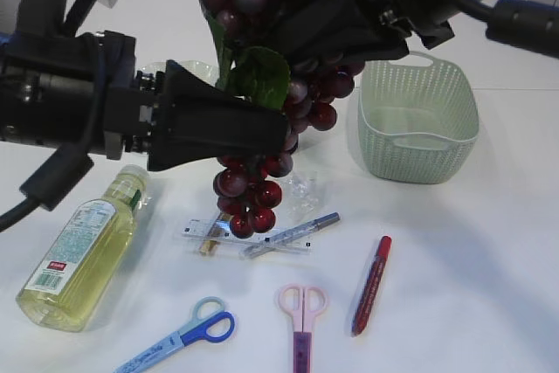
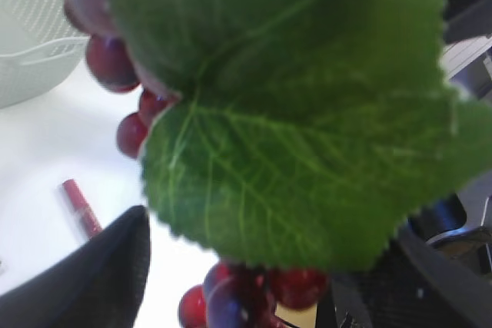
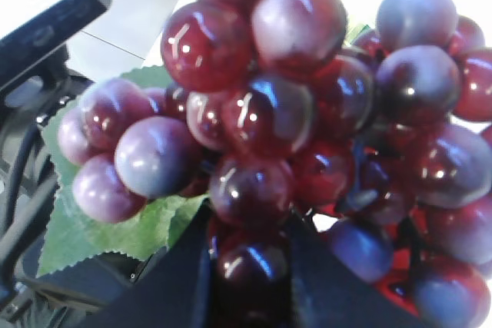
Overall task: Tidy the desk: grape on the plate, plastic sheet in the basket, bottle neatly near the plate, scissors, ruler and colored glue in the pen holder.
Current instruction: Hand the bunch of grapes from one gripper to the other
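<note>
The grape (image 1: 262,85), a dark red bunch with a green leaf (image 2: 292,105), hangs in the air above the table. My right gripper (image 1: 341,28) comes in from the top right and is shut on the grape (image 3: 254,190) near the top of the bunch, with a berry pinched between its fingers (image 3: 175,282). My left gripper (image 1: 281,124) reaches in from the left at mid-bunch and is open. Its fingers (image 2: 92,274) stand on either side of the lower berries (image 2: 246,297) without closing on them. A clear plate (image 1: 185,69) shows faintly behind the left arm. The pen holder is out of view.
A pale green basket (image 1: 419,120) stands at the right. A bottle (image 1: 83,251) of yellow liquid lies at the left. Below the grape lie the crumpled plastic sheet (image 1: 301,188), a clear ruler (image 1: 249,235), a red glue stick (image 1: 371,284), pink scissors (image 1: 301,316) and blue scissors (image 1: 188,334).
</note>
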